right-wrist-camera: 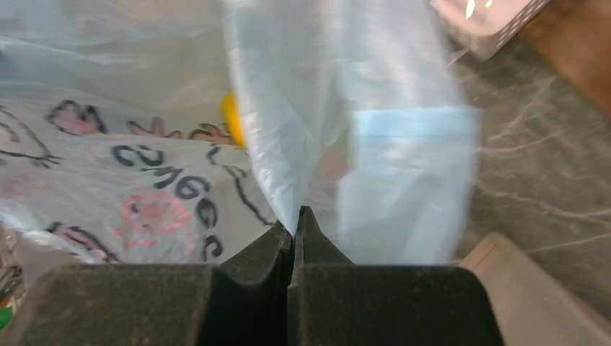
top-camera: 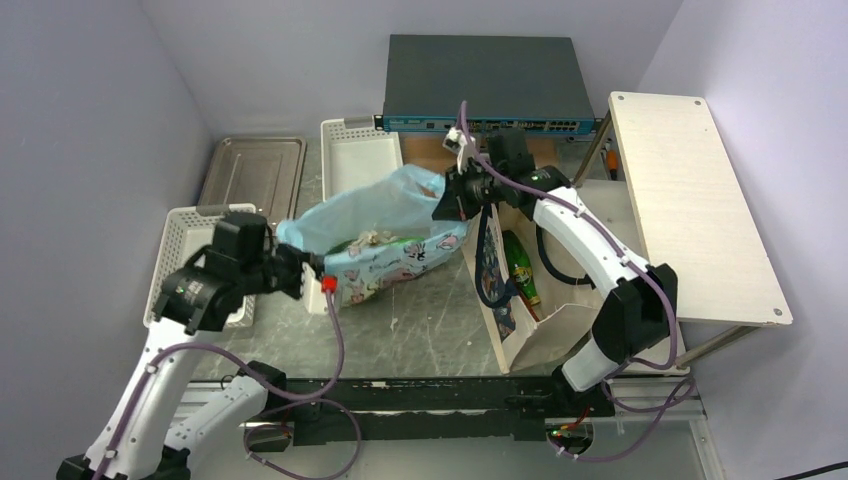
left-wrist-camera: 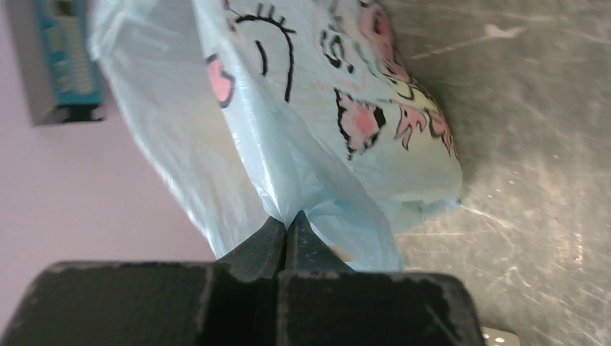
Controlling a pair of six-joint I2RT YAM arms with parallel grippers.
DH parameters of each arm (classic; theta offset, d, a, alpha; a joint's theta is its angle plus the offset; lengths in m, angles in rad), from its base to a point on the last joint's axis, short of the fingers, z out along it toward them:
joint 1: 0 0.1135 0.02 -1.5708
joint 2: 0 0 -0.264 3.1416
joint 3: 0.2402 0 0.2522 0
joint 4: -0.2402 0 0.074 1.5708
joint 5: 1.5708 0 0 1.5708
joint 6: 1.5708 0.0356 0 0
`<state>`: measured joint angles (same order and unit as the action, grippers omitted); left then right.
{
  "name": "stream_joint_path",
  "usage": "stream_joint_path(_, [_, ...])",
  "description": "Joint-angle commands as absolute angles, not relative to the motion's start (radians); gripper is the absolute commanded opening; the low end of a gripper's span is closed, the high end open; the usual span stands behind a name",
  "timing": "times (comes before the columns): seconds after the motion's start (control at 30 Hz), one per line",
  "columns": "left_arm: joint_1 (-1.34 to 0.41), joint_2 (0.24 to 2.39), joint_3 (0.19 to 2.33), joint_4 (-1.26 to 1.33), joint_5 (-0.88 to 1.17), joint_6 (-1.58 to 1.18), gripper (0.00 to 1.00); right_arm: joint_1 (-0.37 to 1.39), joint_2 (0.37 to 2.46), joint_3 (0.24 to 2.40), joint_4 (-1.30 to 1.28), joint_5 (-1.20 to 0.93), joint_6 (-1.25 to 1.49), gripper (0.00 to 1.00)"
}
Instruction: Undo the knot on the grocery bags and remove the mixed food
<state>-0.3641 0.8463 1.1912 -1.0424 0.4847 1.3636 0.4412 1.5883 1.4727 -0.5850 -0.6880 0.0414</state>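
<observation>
One light-blue grocery bag (top-camera: 390, 215) with cartoon prints lies stretched across the table's middle, its mouth pulled apart between my two grippers. My left gripper (top-camera: 303, 272) is shut on a pinch of the bag's thin plastic (left-wrist-camera: 324, 108) at its near-left edge, jaws pressed together (left-wrist-camera: 288, 220). At the bag's far-right end my right gripper (top-camera: 447, 205) is shut on another fold of the plastic (right-wrist-camera: 297, 216). A yellow piece of the mixed food (right-wrist-camera: 230, 115) shows through the film, and pale items (top-camera: 372, 240) sit in the open mouth. The knot is out of view.
A beige tote (top-camera: 530, 335) with dark handles stands just right of the bag, with a green bottle (top-camera: 520, 265) inside. Behind are a metal tray (top-camera: 252, 170), a white basket (top-camera: 360, 150) and a network switch (top-camera: 480, 85). Another white basket (top-camera: 185, 235) is at left; a wooden board (top-camera: 690, 200) at right.
</observation>
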Motion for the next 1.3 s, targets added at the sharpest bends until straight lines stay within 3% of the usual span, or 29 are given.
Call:
stream_joint_path(0.0, [-0.363,0.756,0.923,-1.15,0.509,1.58,0.0,0.471,1.581,1.393,-0.595,-0.703,0.049,0.0])
stream_joint_path(0.27, [-0.365,0.429,0.6,-1.179,0.451,1.81,0.0,0.484,1.487,1.247,-0.632,-0.708,-0.121,0.0])
stream_joint_path(0.3, [-0.365,0.398,0.587,-1.209,0.461,1.838,0.0,0.49,1.476,1.246,-0.646,-0.716,-0.149,0.04])
stream_joint_path(0.37, [-0.365,0.34,0.57,-1.256,0.496,1.879,0.0,0.506,1.46,1.277,-0.688,-0.734,-0.213,0.29])
stream_joint_path(0.47, [-0.365,0.263,0.559,-1.274,0.538,1.909,0.29,0.541,1.43,1.367,-0.739,-0.742,-0.303,0.61])
stream_joint_path(0.57, [-0.365,0.262,0.605,-1.218,0.581,1.791,0.66,0.594,1.392,1.45,-0.756,-0.753,-0.392,0.72])
stream_joint_path(0.63, [-0.365,0.312,0.682,-1.214,0.62,1.667,0.82,0.635,1.36,1.465,-0.726,-0.74,-0.419,0.77])
stream_joint_path(0.8, [-0.365,0.482,0.907,-1.197,0.683,1.311,0.99,0.733,1.382,1.514,-0.582,-0.584,-0.443,0.89])
stream_joint_path(0.9, [-0.365,0.499,0.984,-1.185,0.699,1.184,0.99,0.736,1.494,1.598,-0.551,-0.529,-0.483,0.99])
stream_joint_path(1.03, [-0.365,0.49,1.023,-1.034,0.61,0.917,0.99,0.751,1.661,1.696,-0.55,-0.465,-0.559,1.0])
stream_joint_path(1.17, [-0.363,0.623,1.065,-0.909,0.358,0.633,0.99,0.767,1.768,1.785,-0.596,-0.442,-0.596,0.99])
stream_joint_path(1.23, [-0.351,0.713,1.066,-0.88,0.249,0.545,0.99,0.766,1.797,1.805,-0.623,-0.441,-0.593,0.92])
stream_joint_path(1.27, [-0.343,0.752,1.062,-0.878,0.22,0.516,0.99,0.764,1.805,1.807,-0.633,-0.437,-0.592,0.83])
